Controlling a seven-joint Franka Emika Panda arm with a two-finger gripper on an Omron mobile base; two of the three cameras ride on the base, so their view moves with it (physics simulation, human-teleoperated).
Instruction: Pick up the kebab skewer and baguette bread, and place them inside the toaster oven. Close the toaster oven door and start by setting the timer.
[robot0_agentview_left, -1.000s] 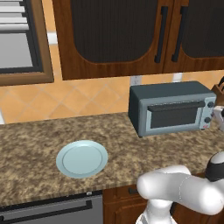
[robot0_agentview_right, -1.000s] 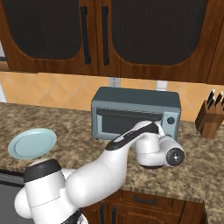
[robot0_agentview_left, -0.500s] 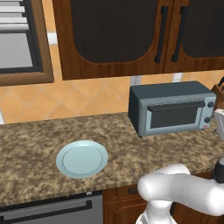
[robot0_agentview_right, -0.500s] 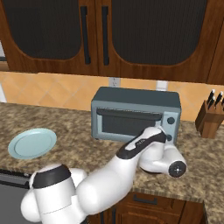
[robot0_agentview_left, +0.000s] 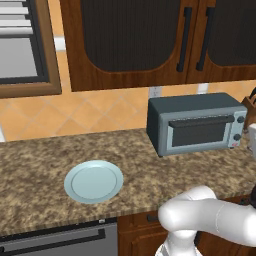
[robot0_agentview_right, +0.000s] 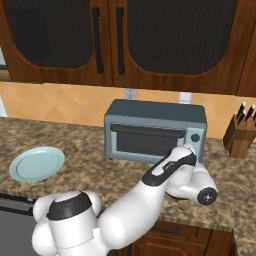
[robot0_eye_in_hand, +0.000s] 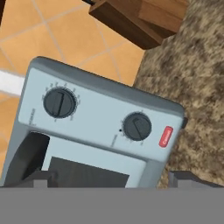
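One pale blue plate (robot0_agentview_left: 93, 181) lies bare on the left of the speckled stone counter (robot0_agentview_left: 35, 165). Right of it, against the far tiled wall, stands one toaster oven (robot0_agentview_left: 197, 122), long side running left to right, front toward the near edge; its toaster oven door (robot0_agentview_left: 201, 132) is shut and upright. Two round knobs (robot0_eye_in_hand: 59, 103) sit down its right side, above a small red tag (robot0_eye_in_hand: 165, 136). One knife block (robot0_agentview_right: 240, 135) stands further right. The gripper (robot0_eye_in_hand: 112, 177) hangs close before the knobs, fingers spread wide, holding nothing.
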